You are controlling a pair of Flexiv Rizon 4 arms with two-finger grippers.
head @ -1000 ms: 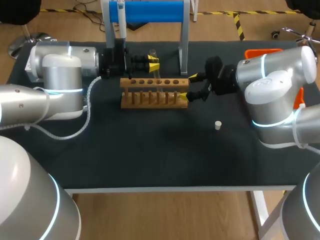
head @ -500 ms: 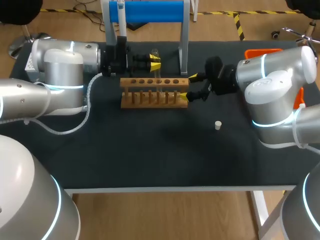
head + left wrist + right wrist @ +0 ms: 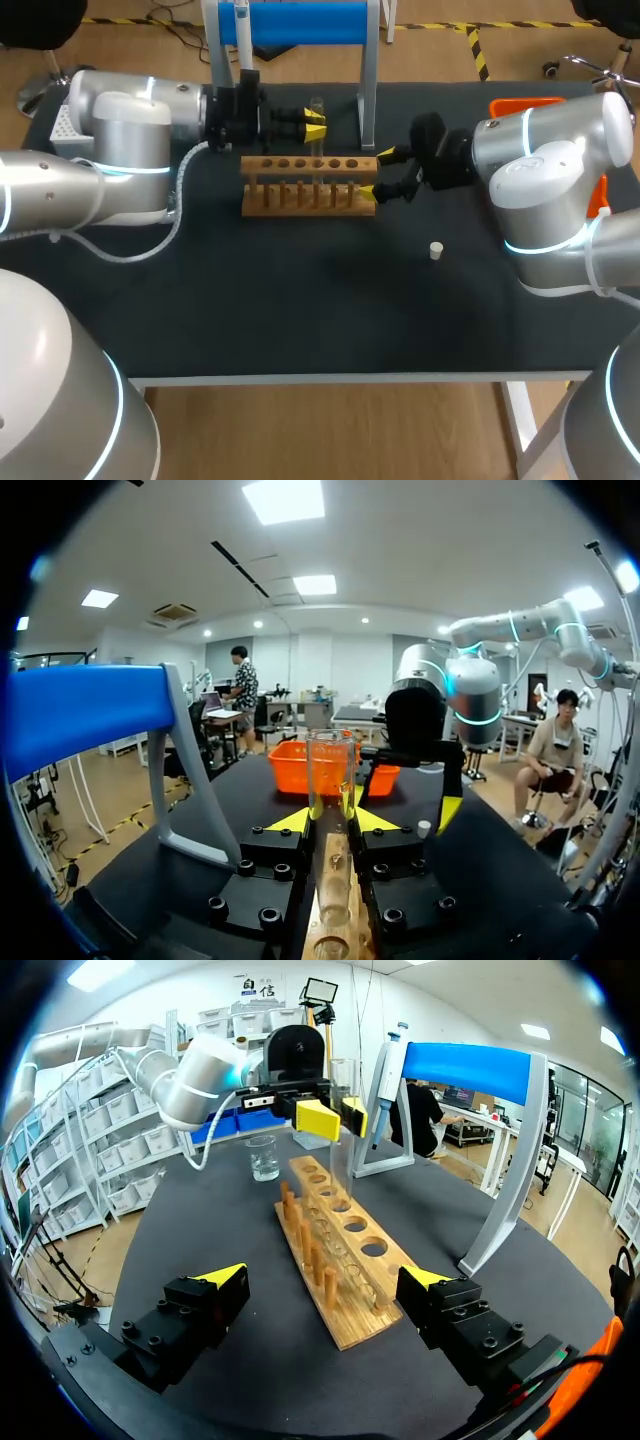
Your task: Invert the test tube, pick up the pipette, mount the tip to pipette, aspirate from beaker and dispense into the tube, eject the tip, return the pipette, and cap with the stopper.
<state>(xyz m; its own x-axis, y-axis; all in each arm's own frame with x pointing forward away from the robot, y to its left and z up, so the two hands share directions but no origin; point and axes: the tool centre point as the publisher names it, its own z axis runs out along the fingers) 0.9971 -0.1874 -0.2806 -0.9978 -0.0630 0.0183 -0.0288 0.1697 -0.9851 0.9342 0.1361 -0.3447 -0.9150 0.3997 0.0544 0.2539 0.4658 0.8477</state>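
Observation:
A clear test tube (image 3: 317, 104) (image 3: 330, 770) stands upright just above the wooden rack (image 3: 310, 186) (image 3: 352, 1260), and my left gripper (image 3: 313, 126) (image 3: 330, 822) is shut on it. The same tube (image 3: 344, 1100) shows over the rack's far holes in the right wrist view. At the rack's right end my right gripper (image 3: 377, 173) (image 3: 325, 1277) is open, one finger on each side of the rack and apart from it. The pipette (image 3: 240, 35) (image 3: 386, 1080) hangs on the blue stand. A glass beaker (image 3: 262, 1157) sits beyond the rack. On the mat lies a small white stopper (image 3: 436, 250).
The blue stand's metal legs (image 3: 367, 95) rise right behind the rack. An orange bin (image 3: 525, 104) sits at the back right corner. A white tip box (image 3: 62, 122) is partly hidden behind my left arm. The mat in front of the rack is open.
My left gripper has shifted a little to the right with the tube still in it. The right arm has not moved.

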